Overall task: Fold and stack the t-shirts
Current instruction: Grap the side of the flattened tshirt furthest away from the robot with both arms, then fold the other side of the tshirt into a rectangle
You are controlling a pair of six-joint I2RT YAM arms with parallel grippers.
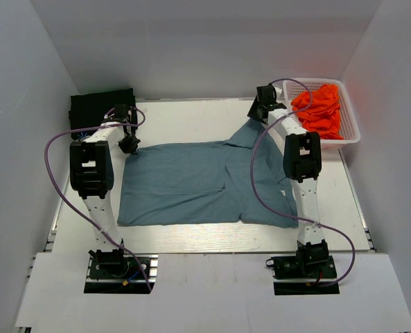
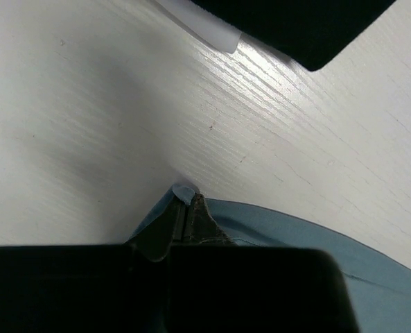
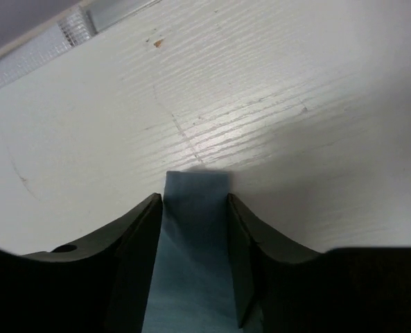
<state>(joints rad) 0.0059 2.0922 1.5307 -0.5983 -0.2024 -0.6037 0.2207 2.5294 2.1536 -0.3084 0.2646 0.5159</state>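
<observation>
A slate-blue t-shirt (image 1: 191, 184) lies spread flat across the middle of the table. My left gripper (image 1: 129, 143) is at its far left corner, shut on a pinch of the blue cloth (image 2: 295, 236), with the left gripper's tips (image 2: 188, 198) pressed together. My right gripper (image 1: 264, 104) is at the far right corner, which is pulled up toward it. Seen from the right wrist, the right gripper (image 3: 195, 201) has its jaws apart with a strip of the blue cloth (image 3: 195, 263) lying between them. Black t-shirts (image 1: 98, 107) sit folded at the far left. Orange-red t-shirts (image 1: 323, 111) fill the basket.
A white lattice basket (image 1: 351, 135) stands at the far right corner, close behind the right arm. The black pile (image 2: 309, 28) lies just beyond the left gripper. White walls enclose the table on three sides. Purple cables loop beside both arms.
</observation>
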